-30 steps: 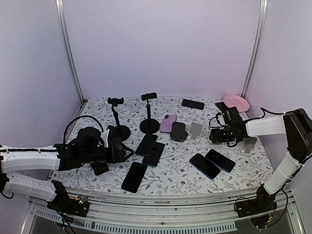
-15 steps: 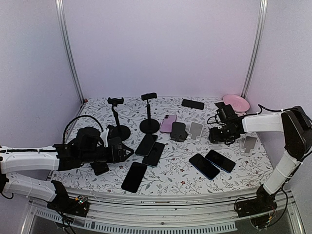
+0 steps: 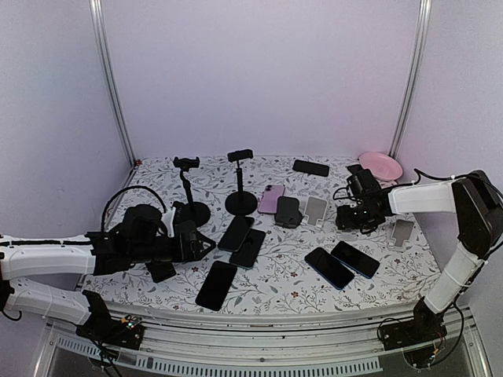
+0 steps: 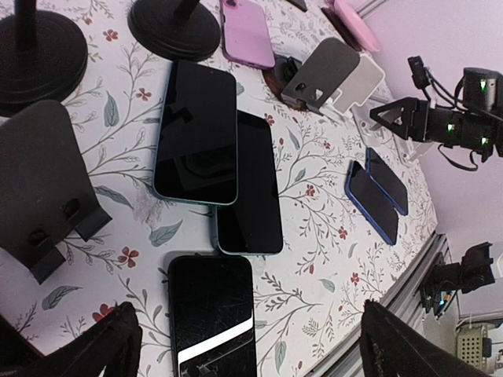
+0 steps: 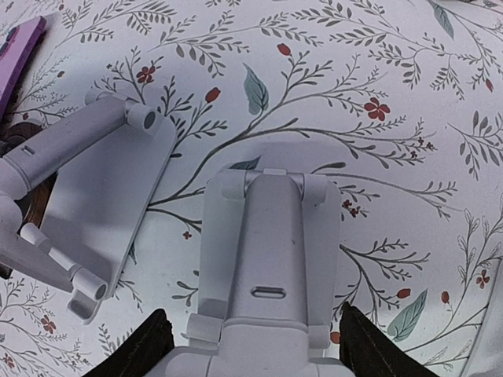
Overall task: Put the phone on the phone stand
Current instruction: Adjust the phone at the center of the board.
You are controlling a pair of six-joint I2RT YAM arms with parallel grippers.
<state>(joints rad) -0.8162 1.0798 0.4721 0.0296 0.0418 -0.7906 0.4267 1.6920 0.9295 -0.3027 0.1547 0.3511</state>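
Plainly, the task has hardly begun: every phone in view lies flat on the table (image 3: 314,276) and no stand carries one.

The left gripper (image 3: 203,245) sits at the left of the top view with its fingers (image 4: 98,349) spread wide and nothing between them. Its wrist view looks down on a dark phone (image 4: 211,314) at the bottom centre, in line with the gap between the fingers but not touched. Two more phones (image 4: 196,129) lie overlapping just above it. A black stand (image 4: 47,181) stands at the left edge of that view.

The right gripper (image 3: 350,220) is at the right of the top view, low over a silver stand (image 5: 271,259). Its fingers (image 5: 145,349) are partly spread, one on each side of the stand's upper part; I cannot tell whether they press on it or merely flank it.

What is left, I judge, is nearly everything: grasp a phone, lift it, and set it on a stand.
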